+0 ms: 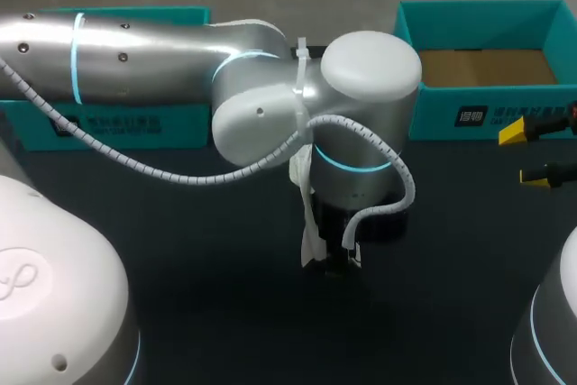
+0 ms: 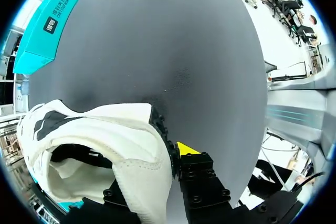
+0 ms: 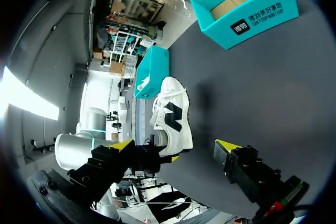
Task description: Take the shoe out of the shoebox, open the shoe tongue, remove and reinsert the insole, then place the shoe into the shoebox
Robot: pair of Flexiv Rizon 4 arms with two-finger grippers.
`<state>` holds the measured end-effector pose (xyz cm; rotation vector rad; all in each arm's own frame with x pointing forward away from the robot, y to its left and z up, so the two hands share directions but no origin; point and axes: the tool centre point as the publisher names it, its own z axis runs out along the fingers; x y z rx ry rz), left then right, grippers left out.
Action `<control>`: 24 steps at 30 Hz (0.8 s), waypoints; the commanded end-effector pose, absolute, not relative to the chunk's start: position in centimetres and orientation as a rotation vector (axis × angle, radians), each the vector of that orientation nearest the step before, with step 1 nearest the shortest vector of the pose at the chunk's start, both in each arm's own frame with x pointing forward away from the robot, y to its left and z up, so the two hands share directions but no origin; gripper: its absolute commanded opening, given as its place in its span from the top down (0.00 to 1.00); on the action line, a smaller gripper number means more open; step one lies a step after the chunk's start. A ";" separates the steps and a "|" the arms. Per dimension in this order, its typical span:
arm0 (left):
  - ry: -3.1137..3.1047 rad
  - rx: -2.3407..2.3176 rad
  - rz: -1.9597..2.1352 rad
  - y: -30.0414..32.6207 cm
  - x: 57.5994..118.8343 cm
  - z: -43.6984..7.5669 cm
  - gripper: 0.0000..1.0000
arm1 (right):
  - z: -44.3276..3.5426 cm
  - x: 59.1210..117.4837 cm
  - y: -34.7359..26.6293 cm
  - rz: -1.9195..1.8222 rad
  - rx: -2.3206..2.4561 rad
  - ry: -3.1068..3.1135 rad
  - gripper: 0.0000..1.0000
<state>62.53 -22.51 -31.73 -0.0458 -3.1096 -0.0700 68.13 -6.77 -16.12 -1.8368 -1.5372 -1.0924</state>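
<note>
White sneaker [image 3: 170, 114] hangs over the middle of the desk [image 1: 180, 250], out of the teal shoebox [image 1: 469, 114] at the far right corner. Guessing the left hand [image 2: 153, 166] is clamped on its heel to carry it. The right hand [image 1: 525, 155] hangs spread apart by the right edge.

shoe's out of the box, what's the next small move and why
Probably lift the shoe further with the left gripper: the left gripper holds the shoe by its collar, and the right fingers are open, apart from it.
</note>
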 end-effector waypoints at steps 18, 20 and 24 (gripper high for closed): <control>-3.125 -0.068 -0.094 -20.3 63.7 -20.5 1.00 | -16.1 68.0 -6.7 -1.092 -1.841 -1.537 0.00; -3.136 -0.053 -0.100 -20.4 63.9 -20.0 1.00 | -16.1 68.0 -6.7 -1.092 -1.841 -1.537 0.00; -3.141 -0.041 -0.094 -20.5 64.2 -19.5 1.00 | -16.1 68.0 -6.7 -1.092 -1.841 -1.537 0.00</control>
